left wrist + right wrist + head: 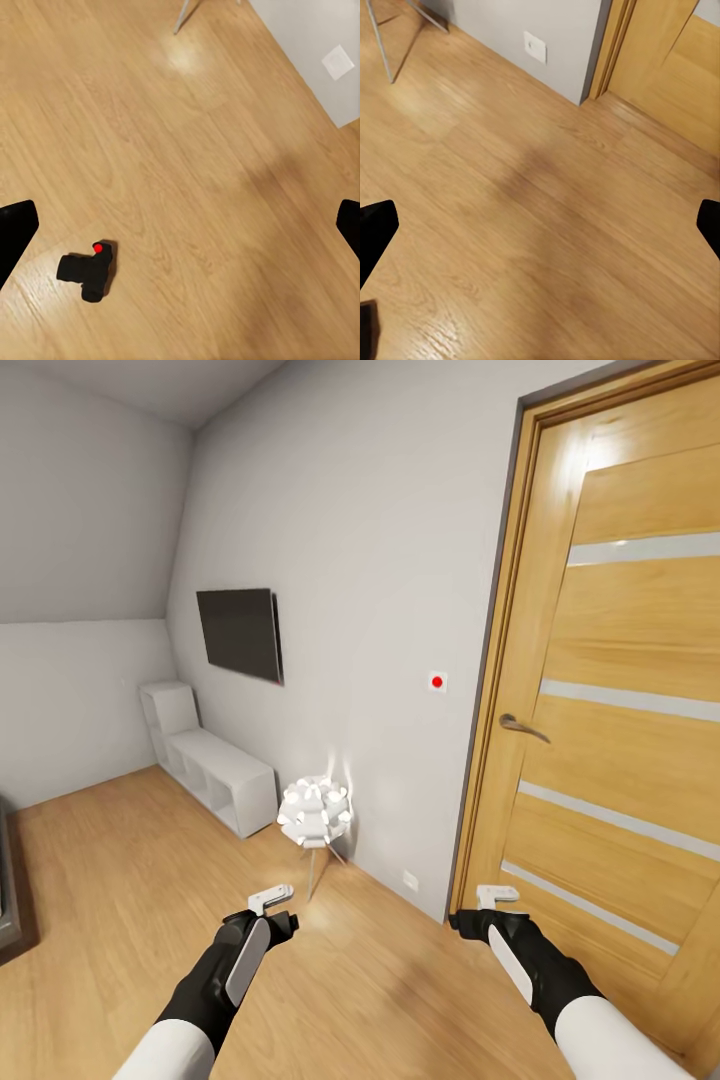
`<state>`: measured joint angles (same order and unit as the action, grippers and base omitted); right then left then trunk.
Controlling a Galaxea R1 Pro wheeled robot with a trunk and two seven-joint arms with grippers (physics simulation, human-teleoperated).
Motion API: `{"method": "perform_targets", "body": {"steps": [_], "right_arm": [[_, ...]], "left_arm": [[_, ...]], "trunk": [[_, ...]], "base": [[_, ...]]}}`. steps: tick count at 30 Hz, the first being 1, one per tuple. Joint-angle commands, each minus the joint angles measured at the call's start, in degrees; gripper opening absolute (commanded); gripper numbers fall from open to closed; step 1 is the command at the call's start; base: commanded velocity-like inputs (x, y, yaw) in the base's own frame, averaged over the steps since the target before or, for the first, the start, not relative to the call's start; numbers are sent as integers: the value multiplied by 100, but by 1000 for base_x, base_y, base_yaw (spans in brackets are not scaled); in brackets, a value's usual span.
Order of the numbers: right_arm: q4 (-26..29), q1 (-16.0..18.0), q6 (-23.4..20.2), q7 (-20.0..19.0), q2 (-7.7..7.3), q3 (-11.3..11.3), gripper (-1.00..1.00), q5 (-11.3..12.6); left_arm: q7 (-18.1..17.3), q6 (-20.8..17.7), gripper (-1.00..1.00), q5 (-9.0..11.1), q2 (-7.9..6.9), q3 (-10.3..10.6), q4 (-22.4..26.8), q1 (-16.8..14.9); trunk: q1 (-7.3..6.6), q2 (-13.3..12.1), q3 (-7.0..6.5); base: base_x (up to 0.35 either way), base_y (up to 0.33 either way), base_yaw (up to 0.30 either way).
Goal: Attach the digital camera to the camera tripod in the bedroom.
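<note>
Ahead, in the head view, a wooden door (620, 690) with pale horizontal strips and a lever handle (522, 727) fills the 3 o'clock side, a small white plate with a red dot (437, 681) beside its frame. On the white wall (370, 560) at 10 o'clock hangs a dark flat screen (241, 632), with a low white shelf unit (215, 765) beneath it on the light wood floor (110, 900). A white ball-cluster lamp (314, 812) on thin legs stands against the wall just beyond the left gripper (270, 900); the right gripper (500, 897) hangs near the foot of the door.

In the left wrist view the digital camera (88, 273) lies on bare floor, well apart from the lamp leg (184, 15), its long axis running roughly 12 to 6 o'clock and its red dot uppermost (which way the lens faces is unclear). Both grippers are spread wide, each wrist view showing dark fingertips (15, 232) (375, 236) at opposite edges with nothing between them.
</note>
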<state>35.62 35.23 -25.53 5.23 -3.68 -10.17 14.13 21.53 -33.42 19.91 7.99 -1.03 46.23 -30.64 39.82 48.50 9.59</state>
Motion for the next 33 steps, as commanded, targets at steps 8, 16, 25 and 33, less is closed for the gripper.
{"method": "perform_targets", "body": {"steps": [8, 16, 25, 33], "right_arm": [[4, 9, -10, 95, -10, -47, 100, 40], [-25, 3, 57, 125, -10, -46, 100, 32], [-37, 5, 172, 112, -10, -55, 100, 51], [-37, 8, 176, 114, -10, -55, 100, 55]], "left_arm": [[60, -10, 100, 33, 0, 2, -59, -4], [231, 403, 100, -245, -18, 14, -173, -4], [307, 523, 100, -434, -20, 14, -385, -4], [333, 520, 100, -435, -17, 14, -365, -4]], "trunk": [[178, 330, 153], [353, 651, 297], [551, 1012, 459], [727, 1332, 602]], "base": [[0, 0, 0], [0, 0, 0], [0, 0, 0], [0, 0, 0]]}}
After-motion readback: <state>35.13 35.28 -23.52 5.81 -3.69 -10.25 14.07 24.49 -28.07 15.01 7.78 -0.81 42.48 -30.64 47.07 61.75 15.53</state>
